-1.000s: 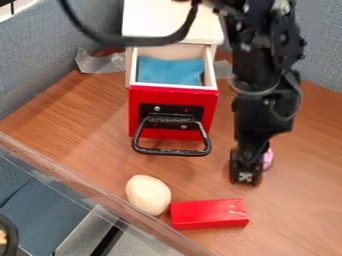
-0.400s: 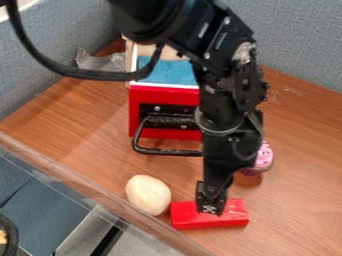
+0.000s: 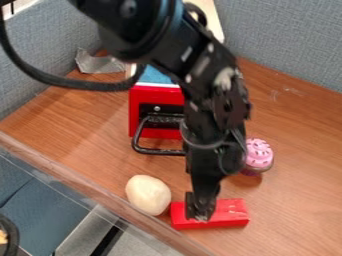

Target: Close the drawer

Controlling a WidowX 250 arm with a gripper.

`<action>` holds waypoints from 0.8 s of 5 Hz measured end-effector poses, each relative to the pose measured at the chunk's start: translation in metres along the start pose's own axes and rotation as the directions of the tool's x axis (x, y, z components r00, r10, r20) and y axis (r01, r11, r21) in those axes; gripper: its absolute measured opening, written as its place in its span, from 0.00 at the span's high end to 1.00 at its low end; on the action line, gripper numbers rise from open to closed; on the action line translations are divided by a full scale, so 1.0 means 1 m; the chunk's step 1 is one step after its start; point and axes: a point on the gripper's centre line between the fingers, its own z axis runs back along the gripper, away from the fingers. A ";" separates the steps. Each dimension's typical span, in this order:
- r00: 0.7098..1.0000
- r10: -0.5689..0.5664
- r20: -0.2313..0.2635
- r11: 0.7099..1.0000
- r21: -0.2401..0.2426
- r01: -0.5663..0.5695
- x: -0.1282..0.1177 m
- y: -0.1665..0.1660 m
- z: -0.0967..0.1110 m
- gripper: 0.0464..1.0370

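The red-fronted drawer [image 3: 138,95] stands open toward the near side at the back of the wooden tabletop [image 3: 297,170], a little left of centre, its black metal handle [image 3: 157,151] facing near and blue cloth [image 3: 152,76] inside. The black arm [image 3: 200,75] crosses in front of the drawer's right part. The pincer [image 3: 200,211] points down at the red rectangular block [image 3: 230,212], well apart from the handle on its near side; whether it is apart or together, I cannot tell. A pale potato-shaped object [image 3: 148,194] lies just left of the block, and a pink-frosted toy cupcake [image 3: 258,154] sits farther back, right of the arm
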 end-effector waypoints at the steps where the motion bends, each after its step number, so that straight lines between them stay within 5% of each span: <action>1: 1.000 0.030 0.005 0.999 0.022 -0.031 0.002 0.001 0.000 0.03; 4: 0.992 0.118 -0.040 0.993 0.019 -0.117 -0.006 0.010 -0.025 0.04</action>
